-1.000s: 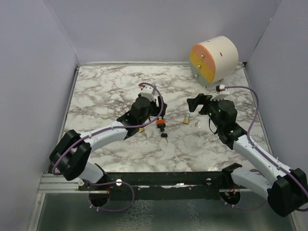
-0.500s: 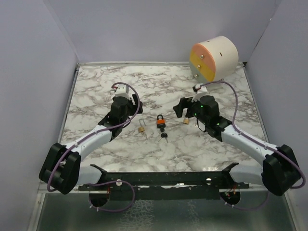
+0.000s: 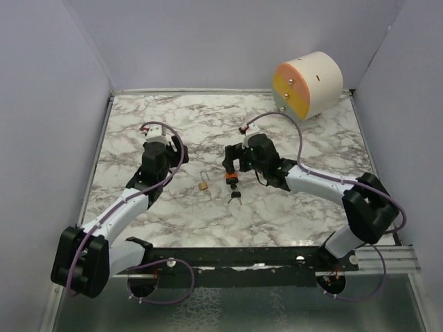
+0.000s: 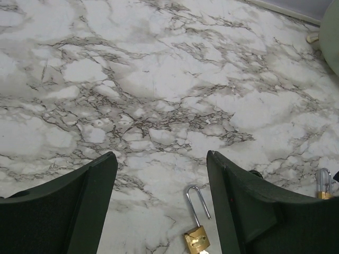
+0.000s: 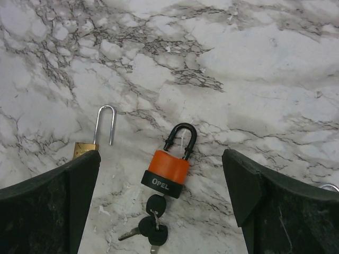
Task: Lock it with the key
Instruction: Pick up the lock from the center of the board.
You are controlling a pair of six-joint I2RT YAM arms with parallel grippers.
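Since the right gripper [image 5: 161, 159] hangs wide open right over the orange padlock [image 5: 165, 173], one finger on each side, a grab looks close. The keys [image 5: 151, 226] sit at the orange lock's bottom end. A brass padlock [image 5: 85, 149] lies just left of it, its loop open. The left gripper [image 4: 161, 159] is open too, holding nothing, farther left of the orange lock. If the fingers come down crooked, they could knock the lock away or tug the keys out.
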